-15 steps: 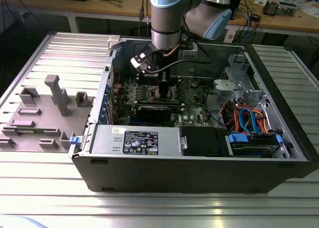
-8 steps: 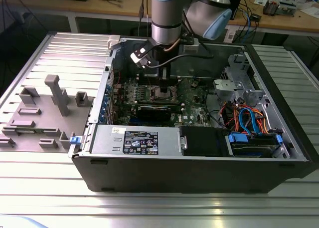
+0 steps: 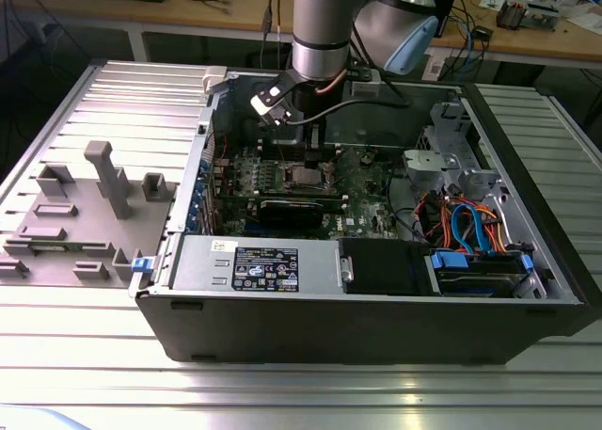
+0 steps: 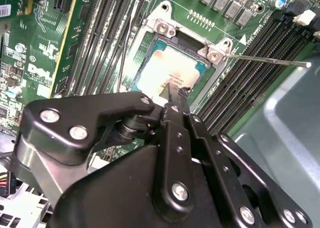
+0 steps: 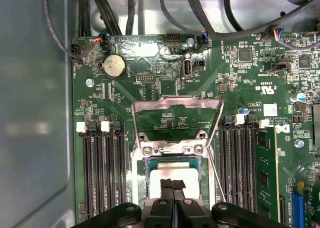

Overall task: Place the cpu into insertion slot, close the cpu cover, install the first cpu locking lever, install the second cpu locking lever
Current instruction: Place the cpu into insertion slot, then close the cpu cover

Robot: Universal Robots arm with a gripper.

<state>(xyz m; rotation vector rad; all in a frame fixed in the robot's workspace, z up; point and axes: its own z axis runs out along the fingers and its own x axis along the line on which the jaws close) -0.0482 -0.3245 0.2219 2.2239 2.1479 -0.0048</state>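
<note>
We see the cpu [image 5: 167,173] lying flat in the insertion slot [image 5: 146,162], dull silver top showing, so step one looks done. The cpu cover [image 5: 176,105] stands tipped up and open, and one locking lever [image 4: 270,61] juts free, so closing and latching remain. The claw [image 5: 173,184] is narrow, fingers together, tips at the chip's top, gripping nothing.

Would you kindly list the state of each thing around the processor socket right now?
Silver-grey square cpu: lying in the silver-rimmed insertion slot.
Thin silver frame cpu cover: swung open.
Thin metal locking lever: unlatched, sticking out.
Black gripper: shut, tips over the cpu.
</note>
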